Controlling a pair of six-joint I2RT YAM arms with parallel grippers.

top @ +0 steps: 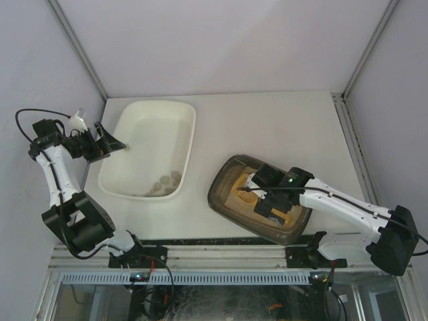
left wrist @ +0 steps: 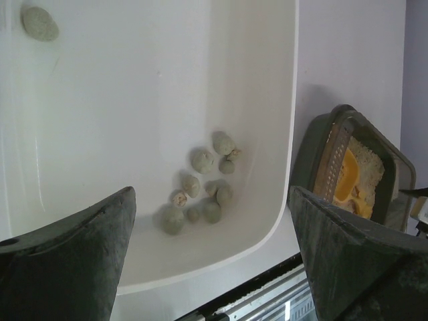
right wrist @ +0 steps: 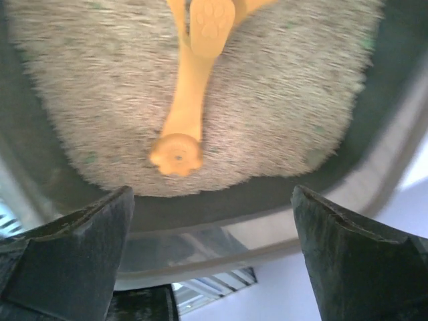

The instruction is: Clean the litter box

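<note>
The litter box [top: 219, 194] sat on the right side of the tabletop [top: 267, 120], close to the near edge, with sandy litter [right wrist: 80, 100] spread inside it. An orange scoop [right wrist: 190, 100] lay flat on the litter, and nothing held it. The right gripper [right wrist: 212, 192] hung just above the box, its jaws spread wide and empty, one on each side of the scoop's handle. Off to the left, the left gripper [left wrist: 212, 194] hovered over the edge of the white tub [left wrist: 292, 100]. Its jaws were wide apart too, with nothing in them. A little pile of grey-green clumps [left wrist: 200, 160] lay at the near end of the tub, and one more clump [left wrist: 39, 22] lay by itself near the left wall, about halfway along. So some scooping looked done already. The step in hand seemed to be about the scoop itself, either picking it up or putting it away. The litter was too blurry to tell if any clumps were left in it. To scoop again, the right gripper would need to go down, line up with the thin handle and close on it firmly, without pushing it into the litter.
</note>
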